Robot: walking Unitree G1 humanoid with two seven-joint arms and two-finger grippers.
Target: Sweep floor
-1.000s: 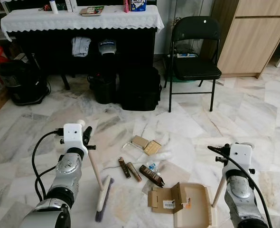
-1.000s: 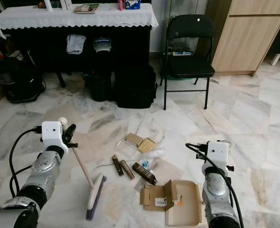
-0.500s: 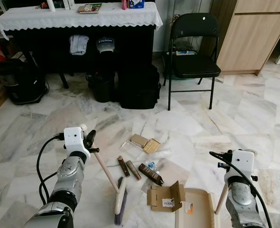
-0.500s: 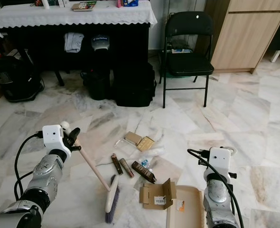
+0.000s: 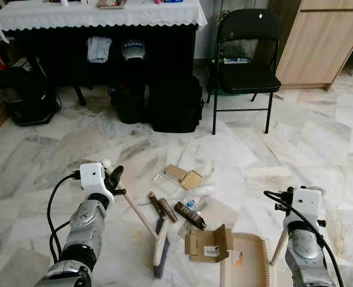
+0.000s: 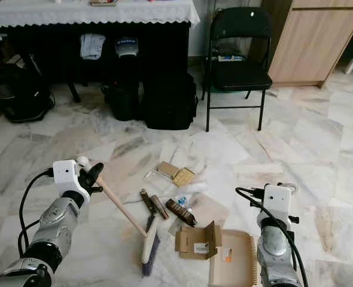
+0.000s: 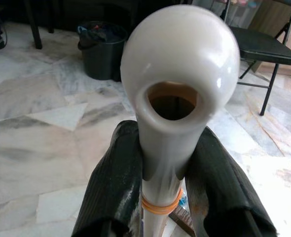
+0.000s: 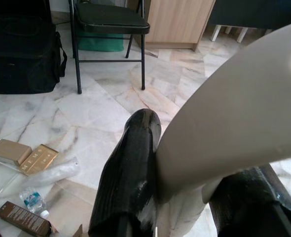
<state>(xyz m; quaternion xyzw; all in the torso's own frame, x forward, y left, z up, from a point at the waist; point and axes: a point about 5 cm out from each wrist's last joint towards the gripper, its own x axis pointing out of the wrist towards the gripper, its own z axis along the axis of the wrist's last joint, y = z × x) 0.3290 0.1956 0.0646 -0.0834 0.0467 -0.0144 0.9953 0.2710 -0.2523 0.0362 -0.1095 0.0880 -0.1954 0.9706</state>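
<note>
Nearest the robot, a beige dustpan (image 5: 248,263) is set on the marble floor (image 5: 320,149), its handle clamped between the fingers of the right gripper (image 8: 182,197). An opened cardboard box (image 5: 207,246) is lying against the dustpan's left edge. The left gripper (image 7: 161,190) is closed on the top of the broom (image 5: 145,218) handle, which is slanted down to the bristle head resting on the floor just left of the box. Litter is scattered just beyond: brown packets (image 5: 189,215), a small bottle (image 5: 192,207), two tan boxes (image 5: 184,176). Farther off, a black folding chair (image 5: 245,66), a black bag (image 5: 175,103), a bin (image 5: 128,103) and a cloth-covered table (image 5: 99,13) are seen.
</note>
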